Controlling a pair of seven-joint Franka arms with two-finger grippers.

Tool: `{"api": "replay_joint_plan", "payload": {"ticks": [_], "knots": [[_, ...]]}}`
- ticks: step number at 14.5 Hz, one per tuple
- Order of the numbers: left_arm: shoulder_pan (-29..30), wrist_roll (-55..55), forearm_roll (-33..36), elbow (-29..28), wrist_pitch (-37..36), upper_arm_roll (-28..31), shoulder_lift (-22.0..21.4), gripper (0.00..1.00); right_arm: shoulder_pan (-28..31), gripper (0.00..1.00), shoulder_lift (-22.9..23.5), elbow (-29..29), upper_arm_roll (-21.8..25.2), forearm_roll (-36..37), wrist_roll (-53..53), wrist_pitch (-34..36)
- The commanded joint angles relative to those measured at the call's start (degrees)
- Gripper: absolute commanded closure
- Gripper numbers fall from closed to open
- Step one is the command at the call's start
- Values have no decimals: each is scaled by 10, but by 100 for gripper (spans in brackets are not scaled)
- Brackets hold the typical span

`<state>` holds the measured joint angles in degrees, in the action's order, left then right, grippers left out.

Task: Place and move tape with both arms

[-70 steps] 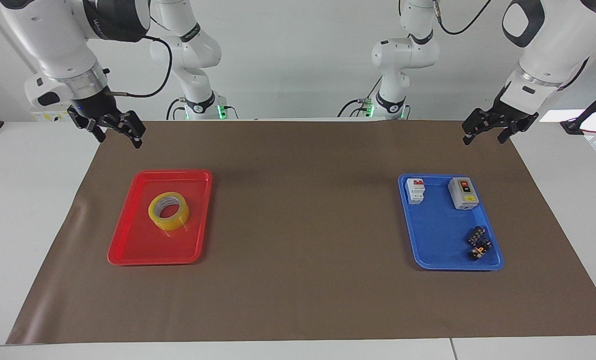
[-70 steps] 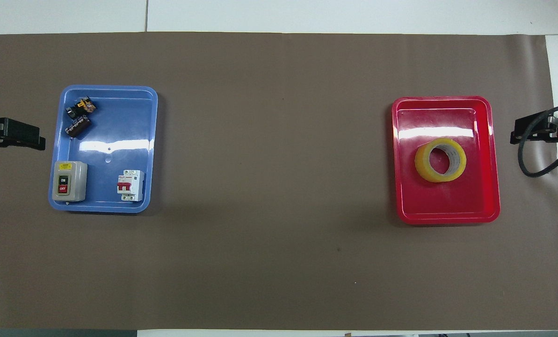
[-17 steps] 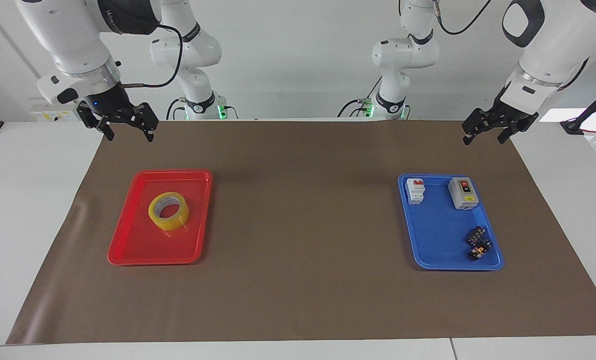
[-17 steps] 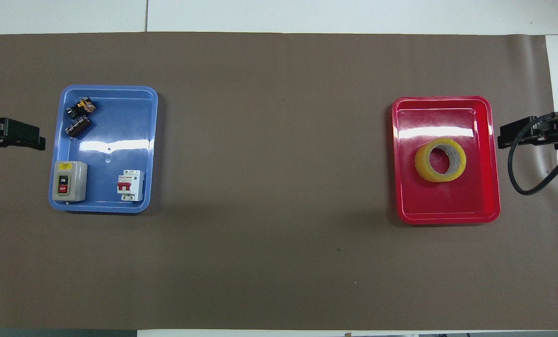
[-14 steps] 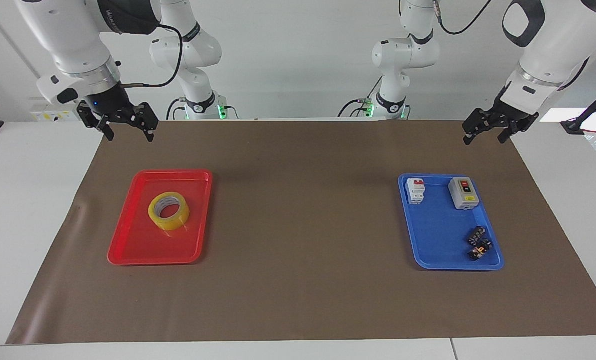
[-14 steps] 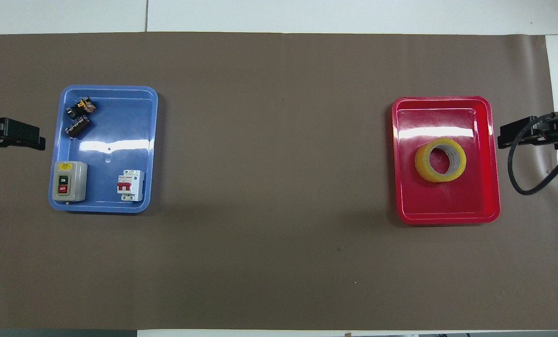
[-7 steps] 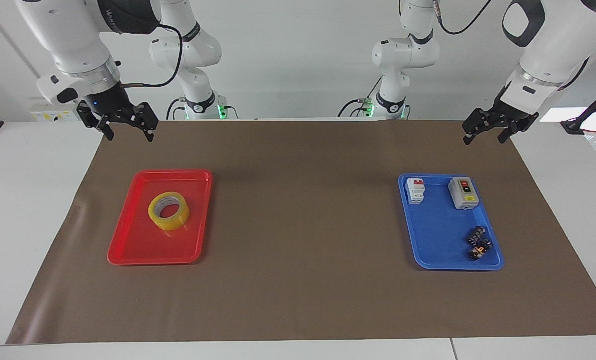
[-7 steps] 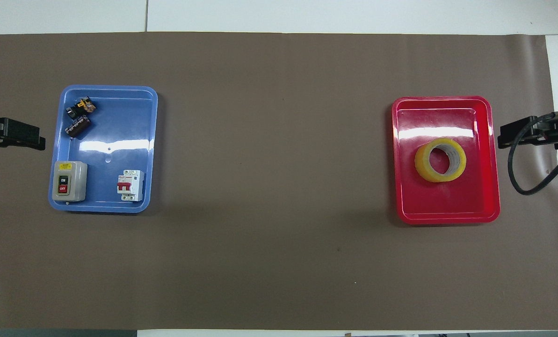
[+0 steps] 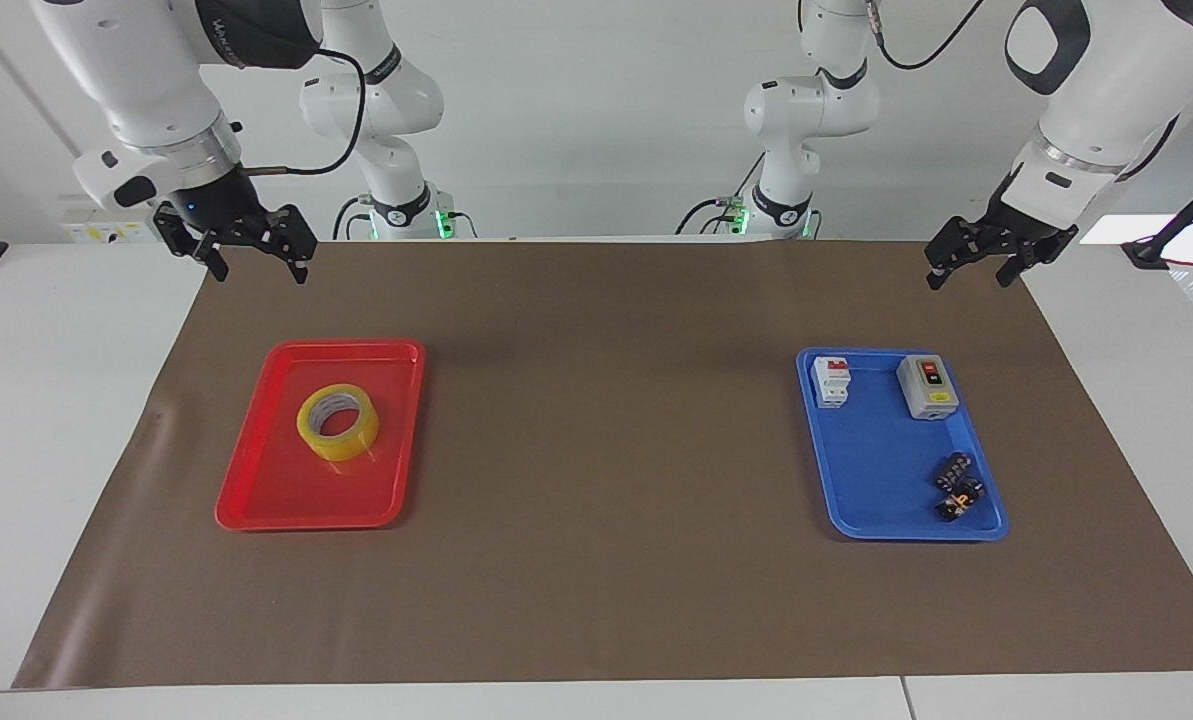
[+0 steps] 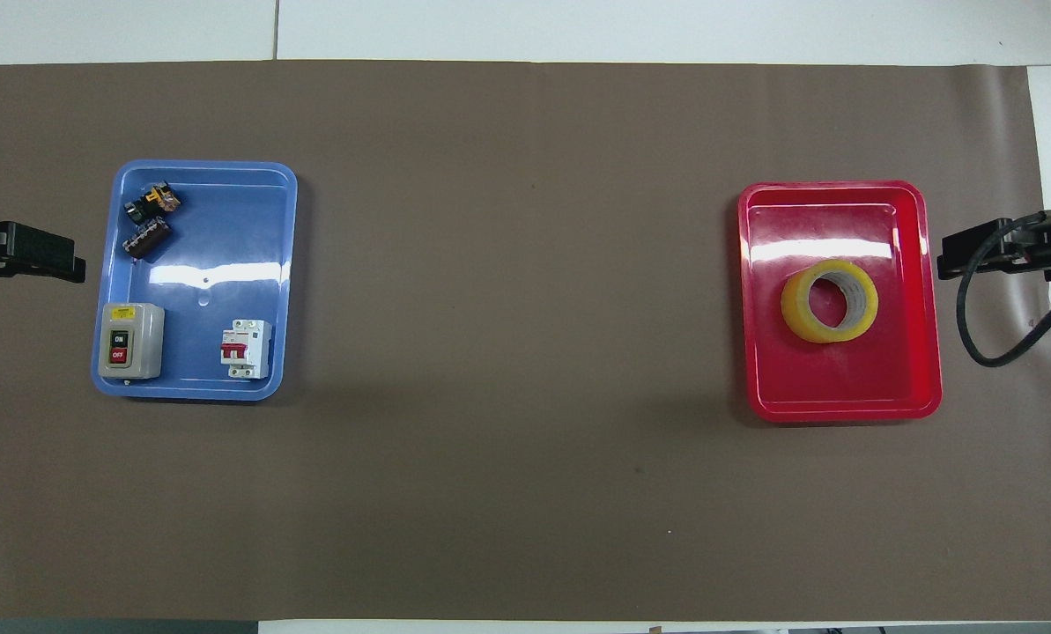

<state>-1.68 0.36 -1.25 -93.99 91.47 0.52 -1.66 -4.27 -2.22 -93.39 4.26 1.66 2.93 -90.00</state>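
The tape [image 9: 337, 421] [image 10: 830, 301], a yellow roll with a pale core, lies flat in the red tray [image 9: 261, 495] [image 10: 842, 401] toward the right arm's end of the table. My right gripper [image 9: 261, 272] [image 10: 992, 251] hangs open and empty over the brown mat's edge beside that tray, well apart from the roll. Over the mat's edge at the left arm's end, my left gripper [image 9: 966, 280] [image 10: 14, 255] also hangs open and empty while that arm waits.
A blue tray [image 9: 881, 450] [image 10: 208, 304] toward the left arm's end holds a grey switch box [image 9: 927, 386], a white and red breaker [image 9: 831, 382] and small dark parts [image 9: 957, 485]. Brown mat [image 9: 606, 450] covers the table. Two smaller white arms stand at the back.
Nothing has moved in the last second. Compared with nearly five seconds ago, the right gripper has turned and shifted slightly toward the red tray.
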Motion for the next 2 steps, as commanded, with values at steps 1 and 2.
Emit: {"api": "replay_joint_plan", "payload": {"ticks": [1,2], "knots": [[12,10,-11,-3,-6,-7,-8,0,1,0,6,10,0,5,-9,3],[12,10,-11,-3,-6,-7,-8,0,1,0,6,10,0,5,-9,3]]}}
